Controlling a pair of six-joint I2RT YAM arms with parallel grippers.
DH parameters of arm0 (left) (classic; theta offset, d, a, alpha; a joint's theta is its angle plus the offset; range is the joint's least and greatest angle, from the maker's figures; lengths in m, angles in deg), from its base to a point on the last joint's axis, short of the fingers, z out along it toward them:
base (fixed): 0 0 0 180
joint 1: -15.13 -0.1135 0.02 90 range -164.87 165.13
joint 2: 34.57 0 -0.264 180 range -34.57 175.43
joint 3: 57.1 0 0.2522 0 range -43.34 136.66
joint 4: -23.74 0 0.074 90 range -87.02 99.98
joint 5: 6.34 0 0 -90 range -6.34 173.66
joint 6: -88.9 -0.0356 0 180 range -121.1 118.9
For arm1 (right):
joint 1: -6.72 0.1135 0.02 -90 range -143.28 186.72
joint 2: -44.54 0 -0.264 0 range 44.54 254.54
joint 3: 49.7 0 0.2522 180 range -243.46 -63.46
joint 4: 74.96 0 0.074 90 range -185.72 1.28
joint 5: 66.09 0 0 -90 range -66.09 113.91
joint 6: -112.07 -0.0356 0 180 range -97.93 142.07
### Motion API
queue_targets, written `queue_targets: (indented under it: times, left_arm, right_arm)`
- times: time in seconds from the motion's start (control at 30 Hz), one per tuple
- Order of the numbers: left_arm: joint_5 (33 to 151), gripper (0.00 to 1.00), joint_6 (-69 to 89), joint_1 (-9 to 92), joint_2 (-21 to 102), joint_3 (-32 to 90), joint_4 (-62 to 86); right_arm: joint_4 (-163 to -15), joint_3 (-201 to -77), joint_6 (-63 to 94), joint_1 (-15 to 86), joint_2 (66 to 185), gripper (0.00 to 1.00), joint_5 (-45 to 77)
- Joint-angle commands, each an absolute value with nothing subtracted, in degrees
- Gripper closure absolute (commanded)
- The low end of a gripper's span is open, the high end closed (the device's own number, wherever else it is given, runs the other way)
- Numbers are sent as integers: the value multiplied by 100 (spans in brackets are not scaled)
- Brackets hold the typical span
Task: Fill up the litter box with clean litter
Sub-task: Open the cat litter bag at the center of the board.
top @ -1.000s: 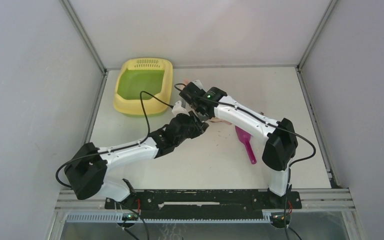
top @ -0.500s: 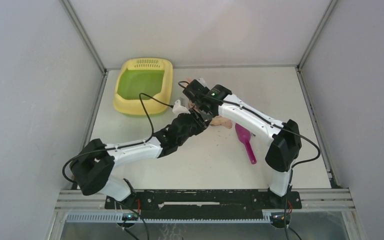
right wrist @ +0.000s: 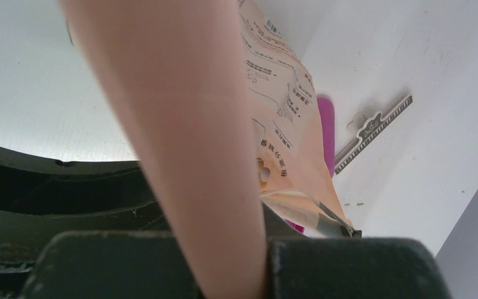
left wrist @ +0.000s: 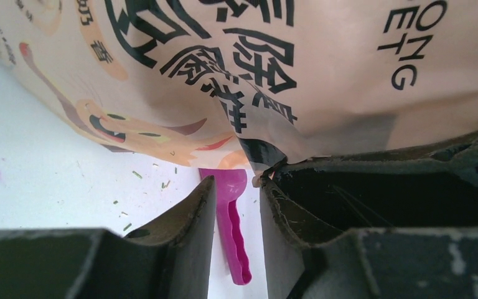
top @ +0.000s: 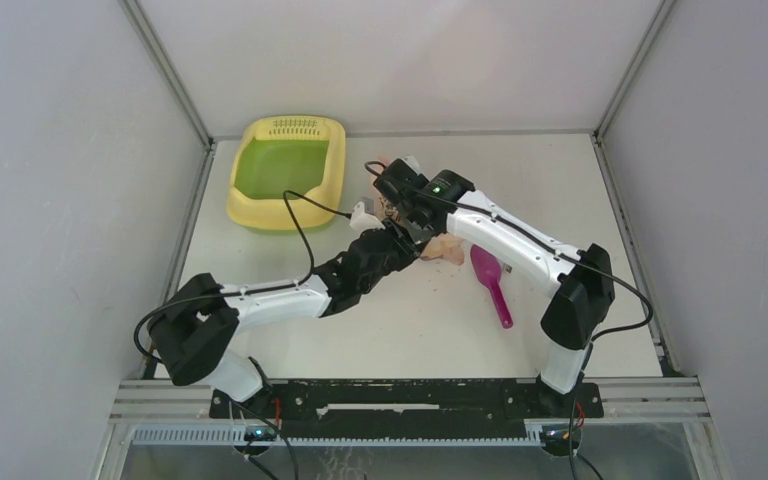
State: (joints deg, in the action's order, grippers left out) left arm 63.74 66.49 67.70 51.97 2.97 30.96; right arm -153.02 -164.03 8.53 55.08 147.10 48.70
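Right gripper (right wrist: pixel 224 224) is clamped on the peach bag (top: pixel 445 248) mid-table, left gripper (left wrist: pixel 236 184) has jaws apart at its lower edge, and the box (top: pixel 287 170) sits far-left, unfilled: best carry the bag over it before tipping.

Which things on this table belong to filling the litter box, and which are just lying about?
For the job:
- litter box, green floor showing
- peach bag, between the two arms

Lying about:
- magenta scoop, untouched on the table
- a few spilled litter granules beside the bag
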Motion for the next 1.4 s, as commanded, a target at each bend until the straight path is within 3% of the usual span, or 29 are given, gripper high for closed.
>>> queue_targets:
  times: [0.0, 0.63, 1.03, 1.37]
  left_arm:
    - [6026, 63, 6644, 6758, 5061, 333, 3702]
    - [5962, 63, 5897, 6855, 4469, -140, 4371]
    - [6217, 61, 5677, 6848, 4815, 109, 4707]
    - [6485, 79, 5588, 6850, 5020, 212, 4848]
  right_arm:
    - [-14992, -16370, 623, 5544, 14223, 100, 4684]
    - [-14915, -16289, 977, 5772, 14127, 100, 4835]
    - [-15043, -16256, 981, 5845, 14000, 100, 4989]
    - [-14786, -16072, 1401, 5792, 13854, 100, 5585]
